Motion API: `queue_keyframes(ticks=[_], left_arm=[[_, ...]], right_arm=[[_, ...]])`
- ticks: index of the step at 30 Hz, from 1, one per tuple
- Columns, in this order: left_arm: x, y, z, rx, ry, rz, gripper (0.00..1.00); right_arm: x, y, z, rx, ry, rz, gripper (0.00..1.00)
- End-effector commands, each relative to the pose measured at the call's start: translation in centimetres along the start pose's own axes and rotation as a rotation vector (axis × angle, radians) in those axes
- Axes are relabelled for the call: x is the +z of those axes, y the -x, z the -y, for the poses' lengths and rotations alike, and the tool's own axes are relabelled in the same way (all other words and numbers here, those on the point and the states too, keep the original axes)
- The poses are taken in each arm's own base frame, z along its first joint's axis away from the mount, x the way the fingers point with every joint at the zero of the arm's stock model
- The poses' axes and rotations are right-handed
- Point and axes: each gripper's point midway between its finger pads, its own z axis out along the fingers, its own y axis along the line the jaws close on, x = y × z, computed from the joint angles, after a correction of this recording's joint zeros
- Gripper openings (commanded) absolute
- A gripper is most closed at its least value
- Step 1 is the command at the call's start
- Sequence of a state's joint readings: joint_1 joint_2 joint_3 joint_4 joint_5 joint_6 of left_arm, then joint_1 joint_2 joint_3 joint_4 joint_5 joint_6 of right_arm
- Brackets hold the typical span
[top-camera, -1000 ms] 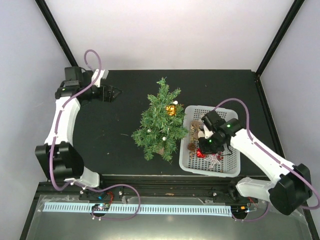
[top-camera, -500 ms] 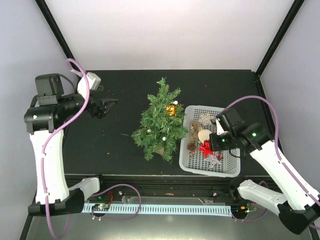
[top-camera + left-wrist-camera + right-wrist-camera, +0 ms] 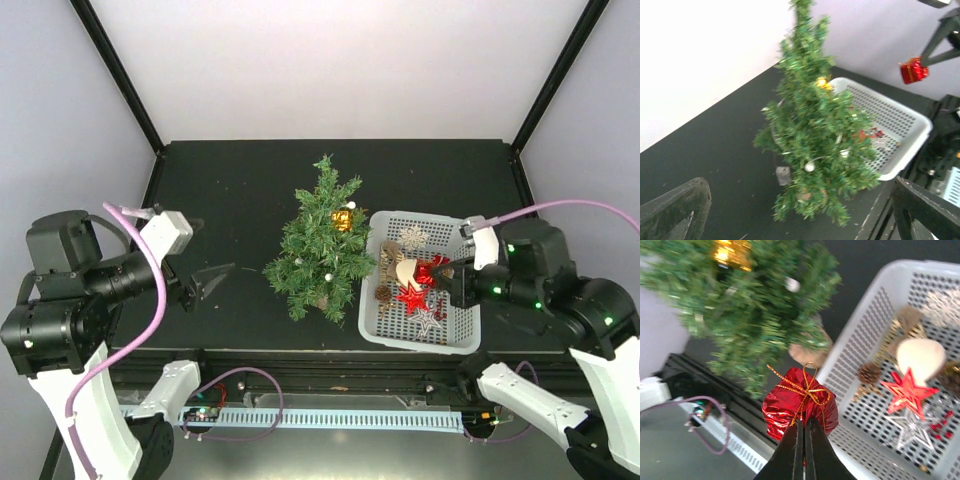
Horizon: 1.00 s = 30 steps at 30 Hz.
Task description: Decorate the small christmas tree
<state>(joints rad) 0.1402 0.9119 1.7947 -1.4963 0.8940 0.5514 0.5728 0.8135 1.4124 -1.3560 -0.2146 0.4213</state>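
With my right gripper (image 3: pixel 804 429) pinching the red gift (image 3: pixel 799 402), lower centre, I next need to hang it on the small christmas tree (image 3: pixel 755 310), upper left.

Your right gripper (image 3: pixel 438 270) has risen out of the white plastic mesh basket (image 3: pixel 372 325) and now pinches a red foil gift-box ornament with gold ribbon (image 3: pixel 800 402) above it. Your left gripper (image 3: pixel 214 246) has swung back from the far left of the black table (image 3: pixel 240 190) to its near edge and has climbed higher.
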Motion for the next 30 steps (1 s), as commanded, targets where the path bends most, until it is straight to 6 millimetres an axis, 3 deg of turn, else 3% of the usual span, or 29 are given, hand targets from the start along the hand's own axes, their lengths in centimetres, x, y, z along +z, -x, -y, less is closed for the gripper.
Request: queue_keyframes(ticks=[1,6,11,14,18,22,30], left_arm=[[0.1,0.8,2.7,-0.052,-0.177,0.057,0.98],[0.9,0.9,3.4,-0.089,-0.294,0.058,0.95],[1.2,1.1,4.5,-0.089,-0.401,0.057,0.93],[1.3,1.6,5.2,-0.065,-0.457,0.057,0.86],[1.1,2.6,6.0,-0.058,-0.52,0.075,0.72],[0.9,3.2,6.6,-0.095,-0.593,0.103,0.59],[1.6,2.5,7.3,-0.255,-0.75,0.108,0.46]], right_arm=[[-2.7,1.5,-4.0,-0.068,0.166,0.038,0.01],[-5.6,4.5,-8.7,-0.106,0.349,0.108,0.01],[-6.5,6.4,-14.5,-0.15,0.564,0.103,0.01],[-5.8,6.7,-18.1,-0.187,0.627,0.077,0.01],[-3.4,6.0,-22.2,-0.218,0.643,0.022,0.01],[-2.3,5.9,-24.8,-0.205,0.688,0.01,0.01],[-0.8,6.5,-26.7,-0.202,0.703,0.01,0.01]])
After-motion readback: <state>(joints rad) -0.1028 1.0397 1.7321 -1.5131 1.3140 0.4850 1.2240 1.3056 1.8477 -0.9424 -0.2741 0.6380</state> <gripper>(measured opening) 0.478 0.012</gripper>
